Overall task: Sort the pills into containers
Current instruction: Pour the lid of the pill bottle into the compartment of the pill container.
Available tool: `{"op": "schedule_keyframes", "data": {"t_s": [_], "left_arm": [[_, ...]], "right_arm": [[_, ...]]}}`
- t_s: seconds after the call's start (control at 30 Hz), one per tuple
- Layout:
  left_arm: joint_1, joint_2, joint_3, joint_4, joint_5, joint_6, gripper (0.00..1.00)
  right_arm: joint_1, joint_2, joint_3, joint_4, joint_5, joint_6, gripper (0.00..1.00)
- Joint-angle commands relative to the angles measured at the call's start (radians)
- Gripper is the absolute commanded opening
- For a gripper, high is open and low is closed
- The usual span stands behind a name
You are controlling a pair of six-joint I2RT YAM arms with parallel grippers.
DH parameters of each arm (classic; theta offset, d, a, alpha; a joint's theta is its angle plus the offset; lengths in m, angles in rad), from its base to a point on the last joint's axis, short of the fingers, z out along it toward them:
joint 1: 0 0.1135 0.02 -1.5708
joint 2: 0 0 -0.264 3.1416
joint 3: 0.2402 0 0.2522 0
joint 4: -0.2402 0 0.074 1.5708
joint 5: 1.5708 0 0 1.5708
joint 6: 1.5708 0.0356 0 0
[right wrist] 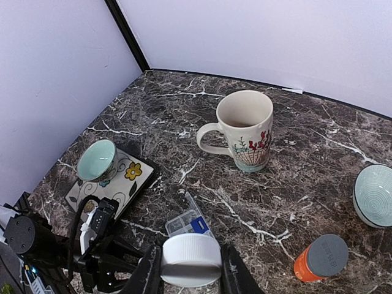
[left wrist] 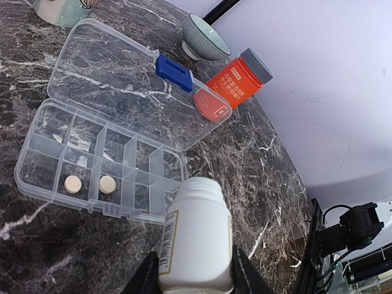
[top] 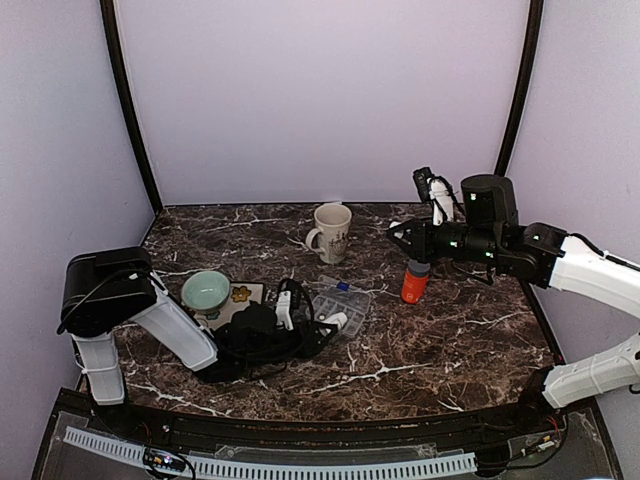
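White plastic bottle (left wrist: 196, 239) is sitting in the left jaws, which are standing partly open and clamping its body. Its top end is pointing at the near corner of the clear organiser box (left wrist: 37, 153).

Left wrist view only: two pale round pills (left wrist: 73, 183) are lying in neighbouring compartments of the row nearest the camera. The hinged lid (left wrist: 122, 79) is lying open on the bench, with a blue latch (left wrist: 174, 72) at its edge. Overhead, the pills are too small to make out.

Right wrist view only: the right jaws are gripping a white ribbed cap (right wrist: 191, 260), partly open around it. Overhead, they are hanging above the orange bottle (top: 415, 282).

The ribbed bowl (right wrist: 373, 196) is showing in both wrist views but not overhead.

The cream mug (top: 330, 232) is standing behind the box. The pale green bowl (top: 206, 290) is sitting on a flowered tile (top: 240, 294).

The bench (top: 450, 340) is showing as dark brown marble with white veins. Pale lilac walls are enclosing it, with black poles in the back corners.
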Motion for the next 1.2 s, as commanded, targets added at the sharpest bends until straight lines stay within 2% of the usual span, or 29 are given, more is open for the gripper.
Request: {"op": "schedule_keyframes", "data": {"t_s": [0.0, 1.17], "left_arm": [[-0.010, 0.004, 0.026, -0.035, -0.014, -0.002, 0.00], [-0.016, -0.004, 0.079, -0.181, -0.051, -0.007, 0.00]], "right_arm": [[0.009, -0.014, 0.004, 0.026, 0.019, 0.009, 0.10], [0.013, -0.010, 0.008, 0.024, 0.022, 0.009, 0.09]]}}
